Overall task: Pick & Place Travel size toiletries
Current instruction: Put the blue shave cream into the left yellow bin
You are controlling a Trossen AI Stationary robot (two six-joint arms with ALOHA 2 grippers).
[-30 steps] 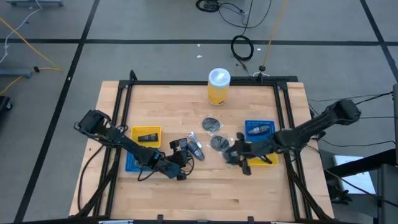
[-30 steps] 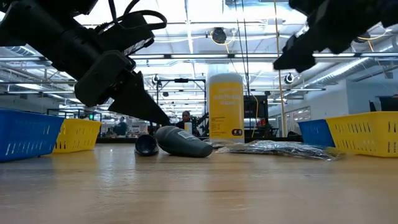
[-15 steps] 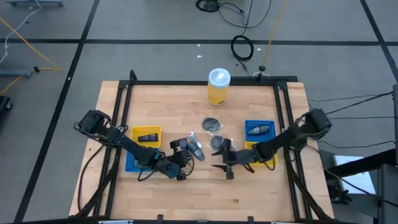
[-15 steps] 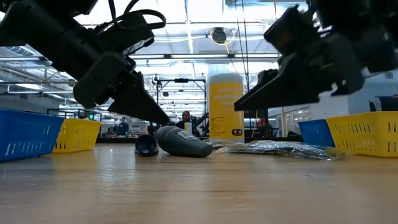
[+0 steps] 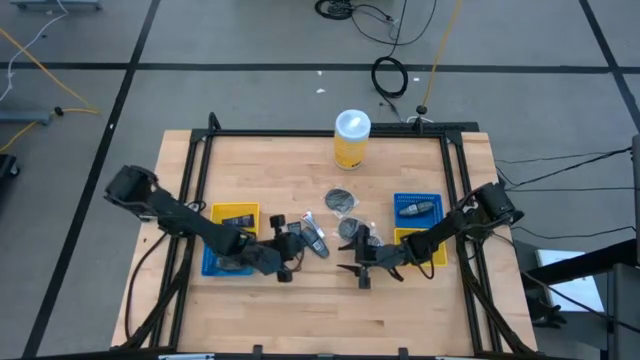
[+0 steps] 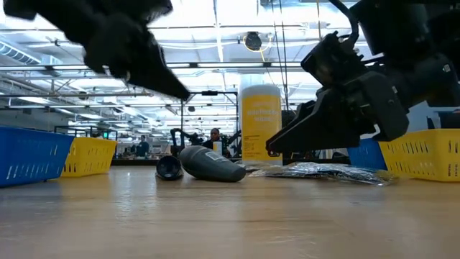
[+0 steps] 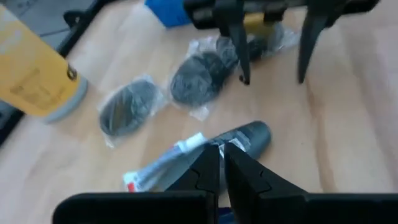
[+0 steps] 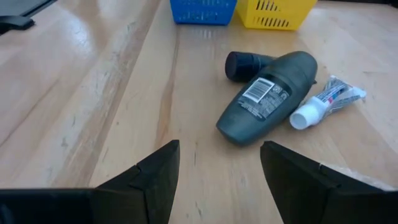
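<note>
Since a second ago, the right gripper [image 5: 356, 271] has swung inward and now hovers low with fingers spread, beside the bagged dark discs [image 5: 352, 229]. Meanwhile the left gripper [image 5: 290, 245] has pulled back and lifted, fingers pressed together and empty, just above the dark grey bottle [image 8: 267, 96] and small white tube [image 8: 326, 101] lying mid-table.

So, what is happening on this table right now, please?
Two robot arms are sorting small toiletries on a wooden table. The left claw, fingers shut and empty, hovers above the dark grey bottle and the small white tube. The right claw is open and empty, pointing toward that same bottle. Two wrapped dark discs lie loose mid-table. The left yellow tray and the right blue tray each already hold one item.
</note>
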